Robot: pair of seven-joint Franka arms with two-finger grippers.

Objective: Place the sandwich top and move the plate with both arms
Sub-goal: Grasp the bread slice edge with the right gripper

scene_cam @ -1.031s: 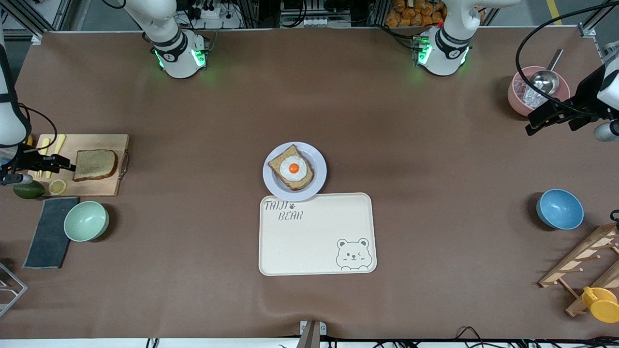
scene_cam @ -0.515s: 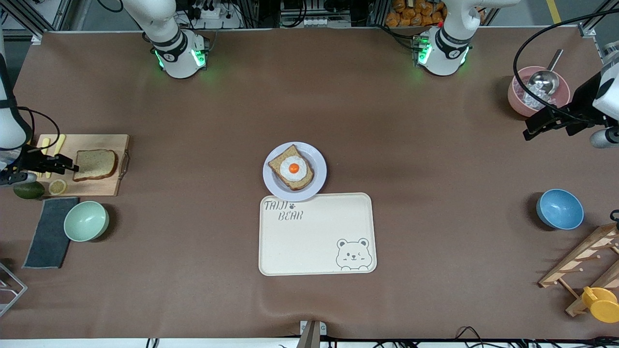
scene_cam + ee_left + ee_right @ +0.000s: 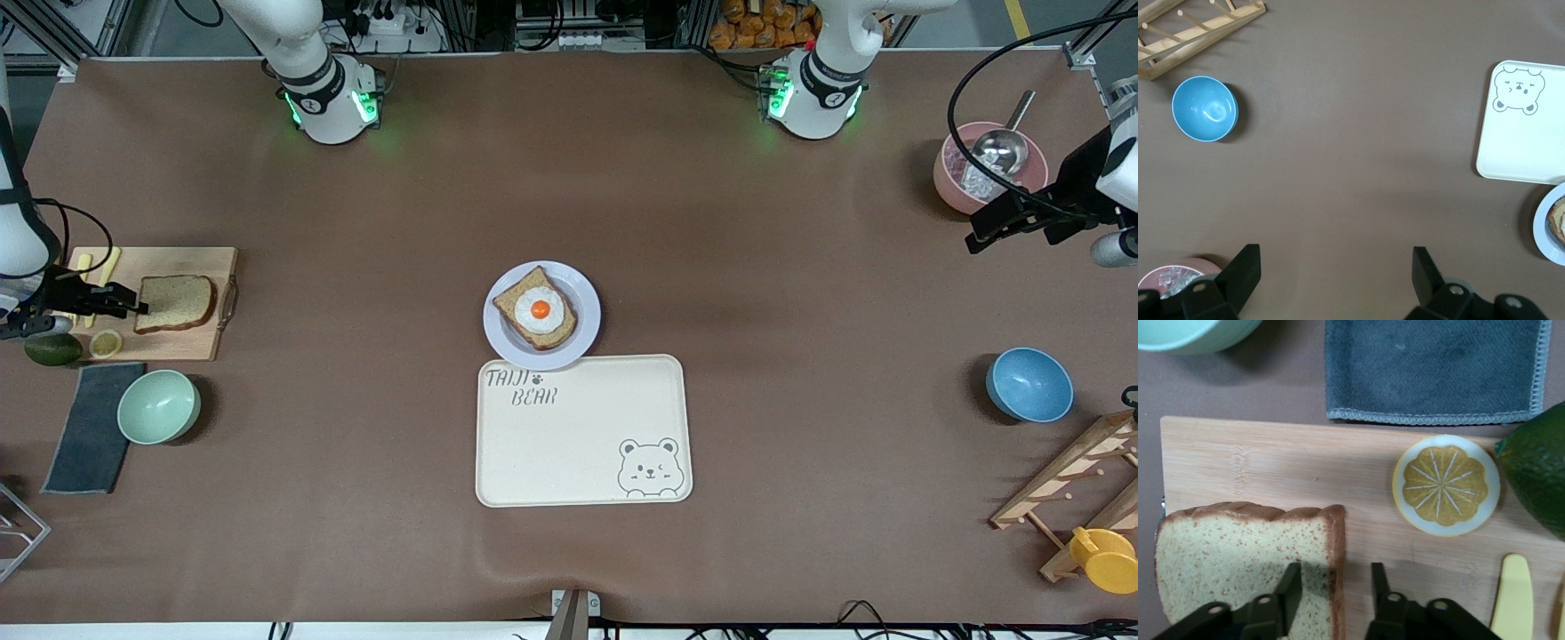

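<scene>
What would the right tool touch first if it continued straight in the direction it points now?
Probably the sandwich top on the cutting board: the right tool straddles the slice's crust edge, one finger over the crumb. Its height above the bread is unclear.

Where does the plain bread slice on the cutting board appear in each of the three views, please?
Front view: sandwich top on the cutting board, right gripper at its edge.
Left wrist view: not in it.
Right wrist view: sandwich top, fingers straddling its crust.
Shared landmark: lemon slice.
</scene>
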